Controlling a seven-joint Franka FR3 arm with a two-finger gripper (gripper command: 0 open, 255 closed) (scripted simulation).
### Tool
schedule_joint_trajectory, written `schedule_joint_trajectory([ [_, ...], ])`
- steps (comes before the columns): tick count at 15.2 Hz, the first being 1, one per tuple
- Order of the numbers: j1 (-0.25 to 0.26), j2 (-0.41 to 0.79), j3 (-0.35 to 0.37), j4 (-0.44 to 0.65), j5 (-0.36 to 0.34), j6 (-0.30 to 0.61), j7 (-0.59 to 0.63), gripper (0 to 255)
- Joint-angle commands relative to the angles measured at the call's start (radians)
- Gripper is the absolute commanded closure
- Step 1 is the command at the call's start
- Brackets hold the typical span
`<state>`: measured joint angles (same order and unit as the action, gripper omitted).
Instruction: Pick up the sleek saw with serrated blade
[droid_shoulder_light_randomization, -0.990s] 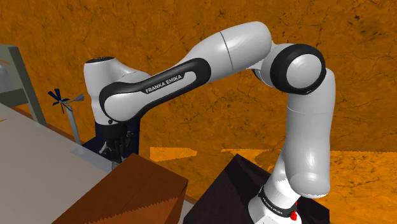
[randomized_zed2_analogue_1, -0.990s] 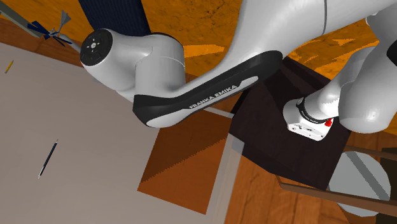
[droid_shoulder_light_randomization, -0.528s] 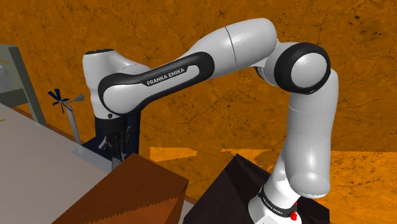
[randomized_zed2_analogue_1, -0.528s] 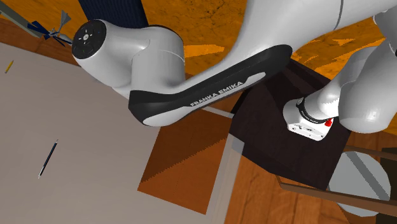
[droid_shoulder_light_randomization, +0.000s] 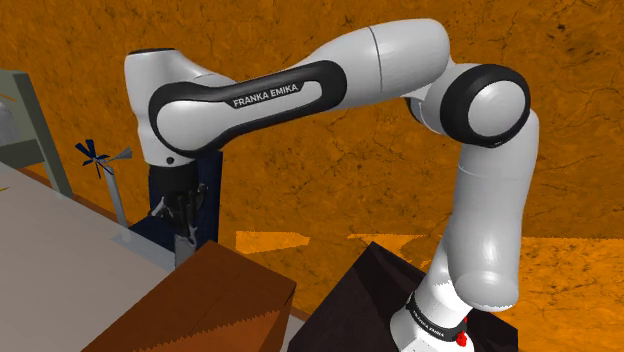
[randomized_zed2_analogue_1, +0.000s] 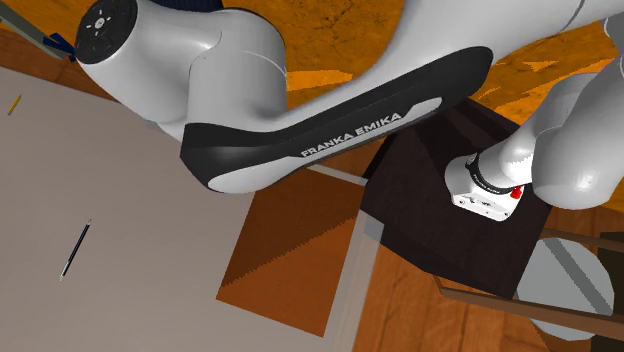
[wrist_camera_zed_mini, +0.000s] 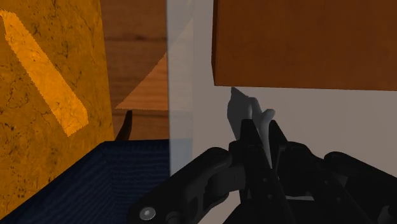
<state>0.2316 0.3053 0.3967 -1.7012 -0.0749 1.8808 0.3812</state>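
Orange mottled backdrop (droid_shoulder_light_randomization: 330, 200) spreads behind everything in the shoulder view. Across it the white arm (droid_shoulder_light_randomization: 300, 95) has risen over the last second, and its wrist joint now sits higher in the upper left of the frame. The grey table (randomized_zed2_analogue_1: 120, 250) takes the lower left of the second exterior view, with the brown box (droid_shoulder_light_randomization: 215, 300) just beside its edge. A navy block (droid_shoulder_light_randomization: 208, 190) stands left of centre in the shoulder view, behind the hand. The gripper (wrist_camera_zed_mini: 262, 130) is narrow, pinched on a thin pale piece that I take to be the saw (wrist_camera_zed_mini: 254, 107). It juts past the fingertips over the table, near the box. The rise with that pinch kept suggests the lift is underway, and what remains is carrying it clear without slipping.
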Motion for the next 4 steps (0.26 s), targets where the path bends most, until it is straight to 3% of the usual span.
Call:
schedule_joint_trajectory([
  [1, 0.000, -0.006, 0.001, 0.019, 0.003, -0.025, 0.000, 255],
  [4, 0.000, -0.010, 0.002, 0.030, 0.004, -0.039, -0.001, 255],
])
